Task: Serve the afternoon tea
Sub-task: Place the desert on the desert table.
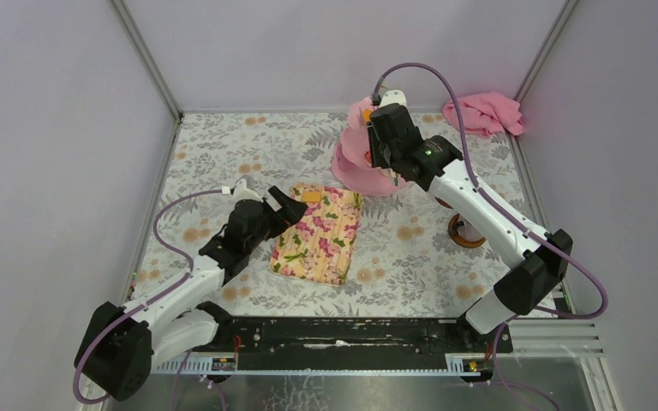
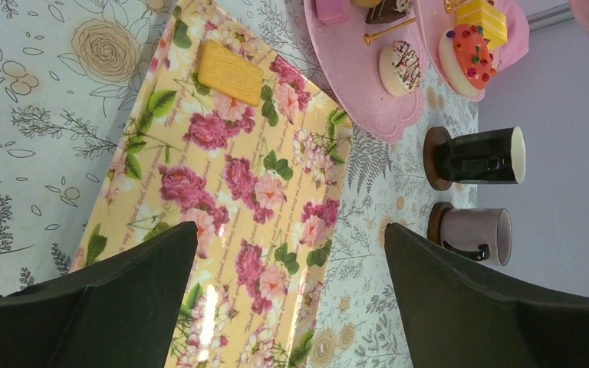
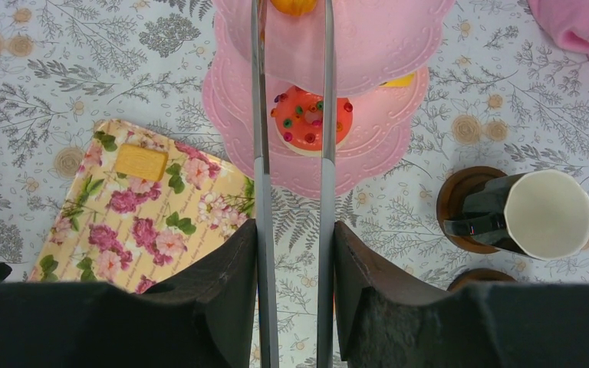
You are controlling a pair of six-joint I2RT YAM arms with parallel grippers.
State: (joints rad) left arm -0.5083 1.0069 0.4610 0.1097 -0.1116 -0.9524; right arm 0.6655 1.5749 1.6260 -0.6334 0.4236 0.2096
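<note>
Over the flowered table (image 1: 223,154), left tool (image 2: 291,238) spread apart above tray (image 2: 222,153); right tool (image 3: 295,230) clamps tongs (image 3: 259,115).

You have a table (image 1: 223,163) printed all over with grey leaves and flowers. A flowery yellow tray (image 1: 317,244) lies in the middle. A pink stand (image 1: 351,178) sits just behind it. Two round brown coasters (image 2: 430,157) lie off to the right, and a pink cloth (image 1: 484,113) is in the far right corner.

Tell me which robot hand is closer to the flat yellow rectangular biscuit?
Left. The left gripper hovers open over the floral rectangular tray, the flat yellow rectangular biscuit just ahead. The right gripper, holding metal tongs, is at the pink three-tier stand, farther off.
</note>
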